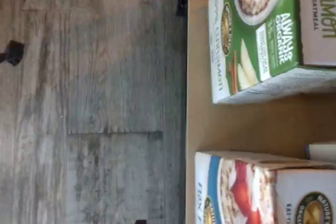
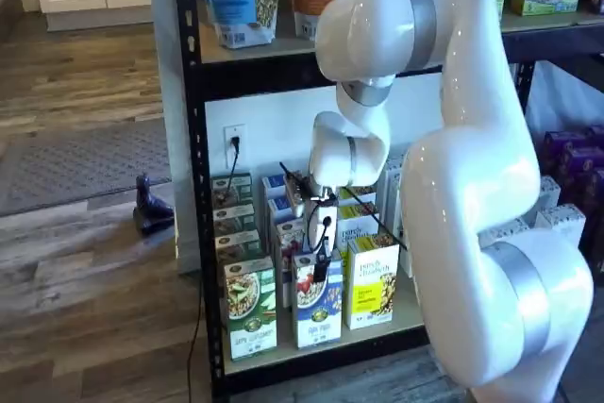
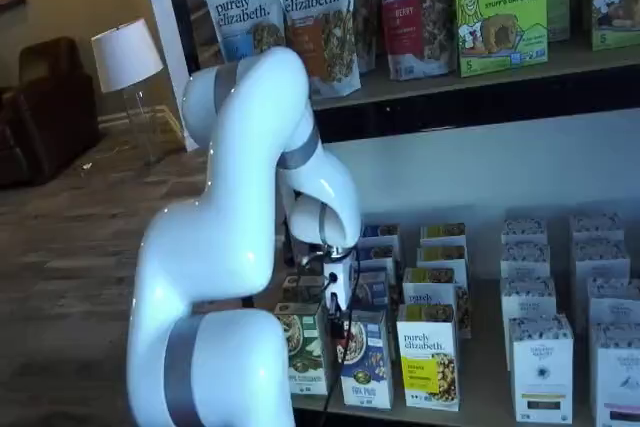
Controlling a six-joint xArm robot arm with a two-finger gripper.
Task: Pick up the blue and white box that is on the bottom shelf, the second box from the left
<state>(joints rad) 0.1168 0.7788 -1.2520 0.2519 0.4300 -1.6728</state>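
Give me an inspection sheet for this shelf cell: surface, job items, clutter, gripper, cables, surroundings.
Surface: bottom shelf, pale board with a black rail, stocked with rows of cartons.
Job's things: blue and white box upright in the front row, between the green-and-white carton and the yellow carton; not yet held.
Clutter: nothing seen loose on the shelf.
Gripper: gripper hangs in front of the blue and white box's top; its fingers are too dark to read, taken as open.
Cables: black cable beside the gripper; a plug in the wall outlet.
Surroundings: granola bags on the higher shelf; wood floor.
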